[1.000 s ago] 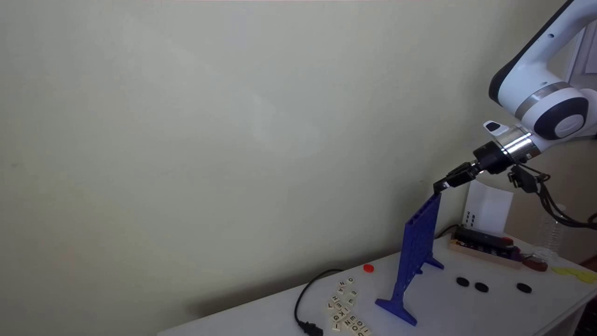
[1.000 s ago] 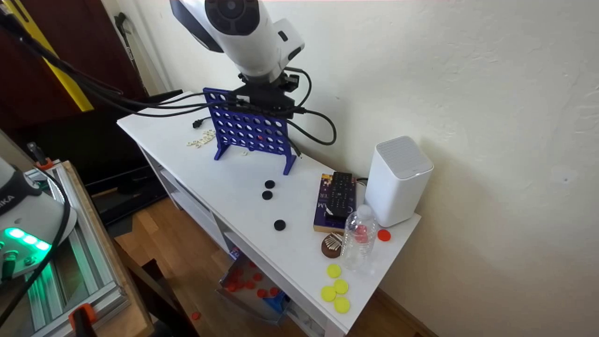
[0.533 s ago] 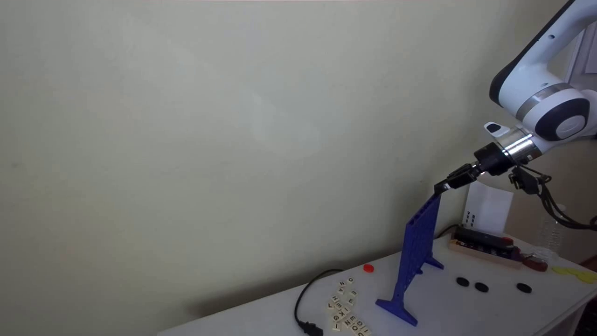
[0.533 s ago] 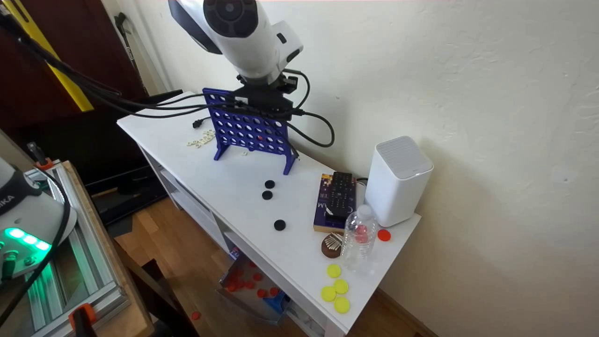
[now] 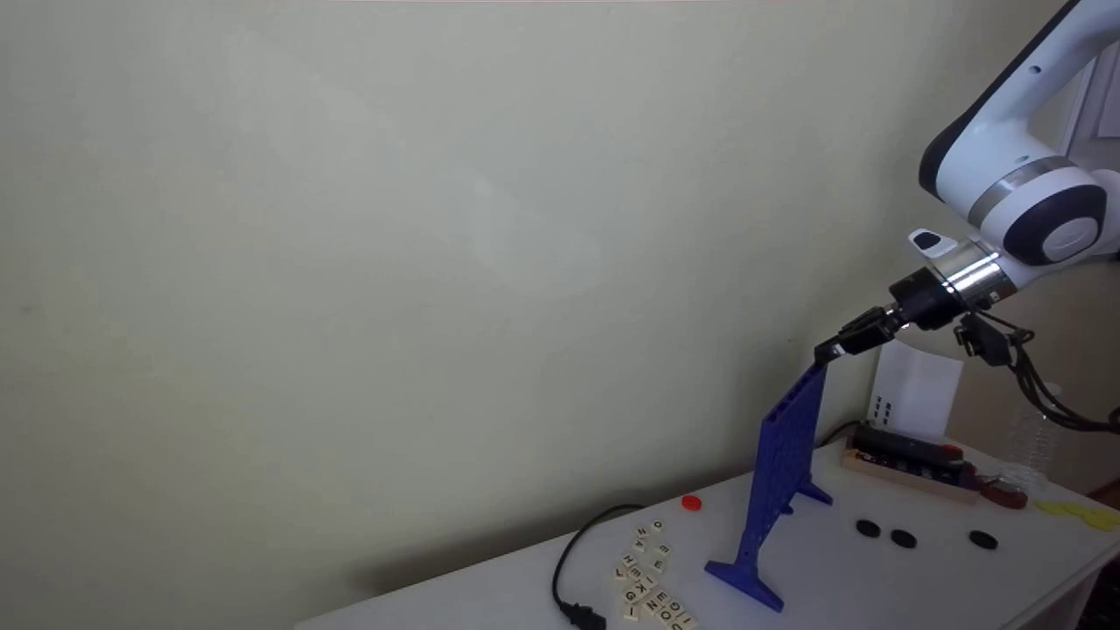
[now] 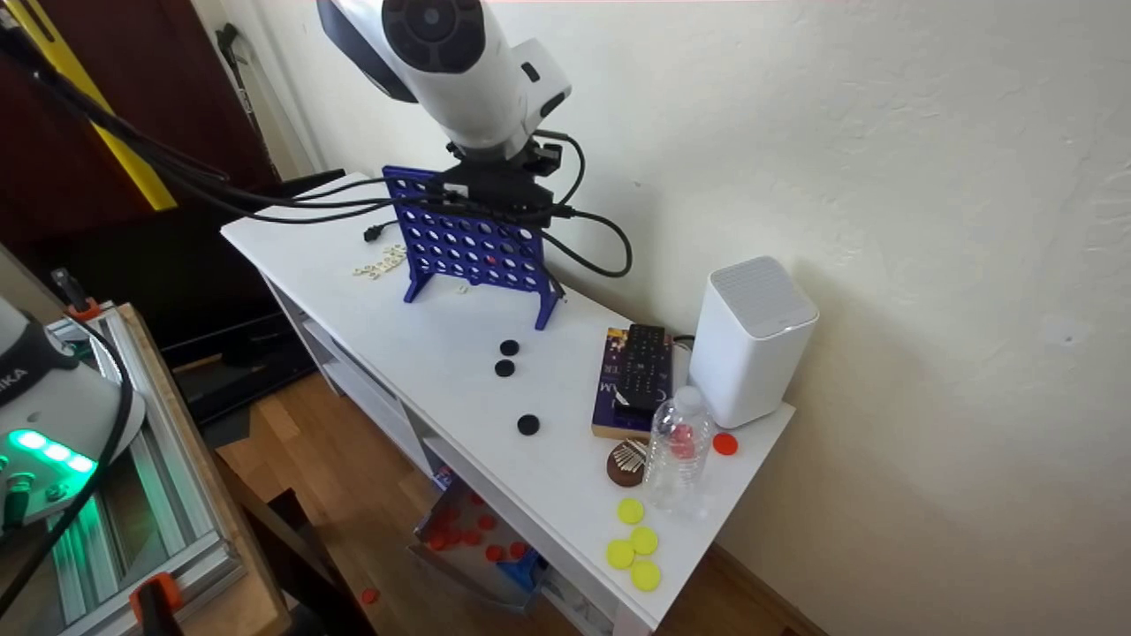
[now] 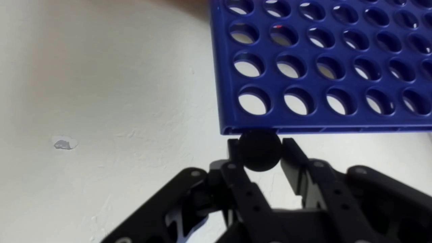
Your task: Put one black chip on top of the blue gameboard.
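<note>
- Below the gripper (image 7: 260, 150) is the white table (image 6: 433, 353), on which the blue gameboard (image 7: 311, 69) stands; three loose black chips (image 6: 504, 368) lie there too, apart from its feet.
- Well away from the gripper, on the same table, there are a white router (image 6: 751, 344), a book (image 6: 609, 389) which carries a black remote control (image 6: 643, 367), a thumb piano (image 6: 624, 470), a clear bottle (image 6: 676, 464) and four yellow chips (image 6: 644, 540).
- Lower than the gripper, on the opposite side of the gameboard, lie letter tiles (image 5: 641, 588) and a power plug (image 5: 584, 616).
- In an exterior view, the cables (image 6: 181, 172) pass before the gameboard and hide a part of it; the fingertips are also hidden there.
- The arm (image 5: 989, 157) slants down from above, and the gripper points to the gameboard's top edge, near its end column.
- The two fingers are clamped on a black chip (image 7: 260, 155); it is between them, at the slotted top edge. How far it enters the slot, I cannot see.
</note>
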